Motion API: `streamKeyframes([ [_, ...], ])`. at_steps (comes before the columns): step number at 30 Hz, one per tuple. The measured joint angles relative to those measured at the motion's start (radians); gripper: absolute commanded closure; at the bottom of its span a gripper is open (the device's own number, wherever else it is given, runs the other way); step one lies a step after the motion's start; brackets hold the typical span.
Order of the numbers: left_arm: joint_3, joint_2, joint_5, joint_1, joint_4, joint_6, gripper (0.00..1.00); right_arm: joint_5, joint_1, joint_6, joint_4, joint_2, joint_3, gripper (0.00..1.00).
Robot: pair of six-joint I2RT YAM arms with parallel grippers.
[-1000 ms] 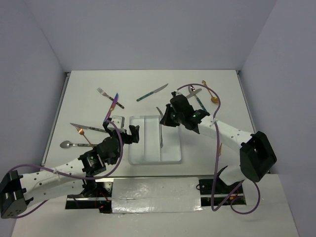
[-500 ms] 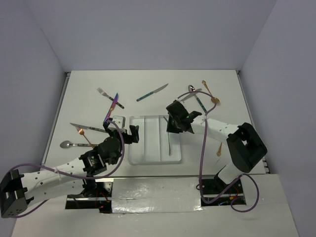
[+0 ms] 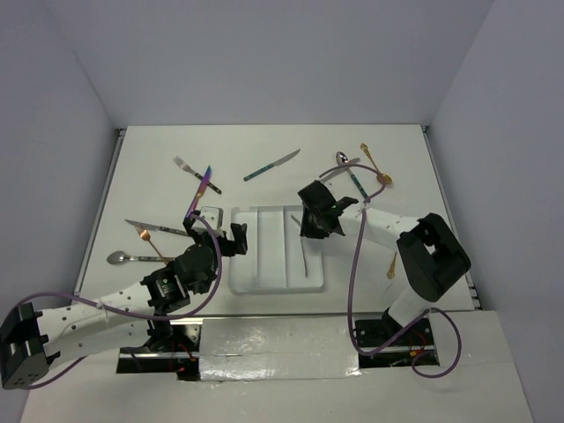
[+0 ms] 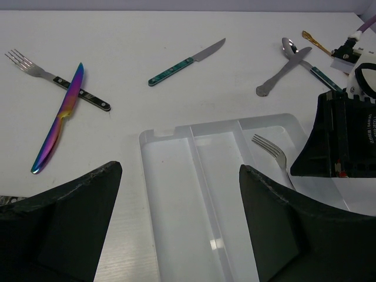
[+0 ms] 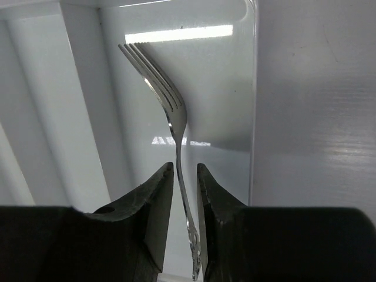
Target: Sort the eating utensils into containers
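A silver fork (image 5: 176, 117) lies lengthwise in the right compartment of the white tray (image 3: 256, 256), tines toward the far end. My right gripper (image 5: 185, 167) hangs low over that compartment. Its jaws stand a little apart on either side of the fork's handle, with a small gap on each side. The same fork (image 3: 305, 257) shows from above, just under the right gripper (image 3: 314, 231). My left gripper (image 4: 179, 167) is open and holds nothing, hovering over the tray's far left corner. The other two compartments hold nothing.
Loose utensils lie around the tray. At far left are a black-handled fork (image 3: 182, 164) and an iridescent purple knife (image 3: 204, 185). A teal-handled knife (image 3: 271, 165) lies behind the tray. Left are a silver knife (image 3: 154, 228), copper fork (image 3: 150, 240) and spoon (image 3: 123, 258). Spoons (image 3: 342, 159) lie at far right.
The right arm carried the fork from above the tray's far right corner down into the right compartment. Its jaws then parted from the handle. The left arm stayed still.
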Motion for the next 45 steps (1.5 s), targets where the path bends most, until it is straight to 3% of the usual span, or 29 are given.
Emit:
streamKeyframes([
  [8, 0.001, 0.003, 0.0, 0.0, 0.0, 0.0, 0.07, 0.016, -0.011, -0.025, -0.021, -0.09, 0.0, 0.64],
  [13, 0.004, 0.003, 0.0, 0.0, -0.007, 0.0, 0.06, 0.198, -0.085, -0.021, -0.092, -0.279, -0.005, 0.53],
  [18, 0.008, -0.022, 0.001, 0.0, -0.016, 0.0, 0.06, 0.248, -0.392, -0.026, -0.102, -0.434, -0.08, 0.51],
  [22, 0.008, -0.042, 0.001, 0.0, -0.014, 0.0, 0.07, 0.191, -0.638, -0.057, -0.119, -0.41, -0.091, 0.5],
  [26, 0.008, -0.033, 0.0, 0.0, -0.016, 0.0, 0.06, 0.118, -0.776, -0.099, -0.118, -0.34, -0.091, 0.49],
  [38, 0.01, -0.062, 0.008, 0.0, -0.02, -0.001, 0.06, 0.063, -0.838, -0.185, -0.096, -0.127, -0.155, 0.48],
  [45, 0.01, -0.082, 0.007, 0.0, -0.023, -0.001, 0.06, 0.045, -0.846, -0.195, -0.088, -0.151, -0.198, 0.48],
])
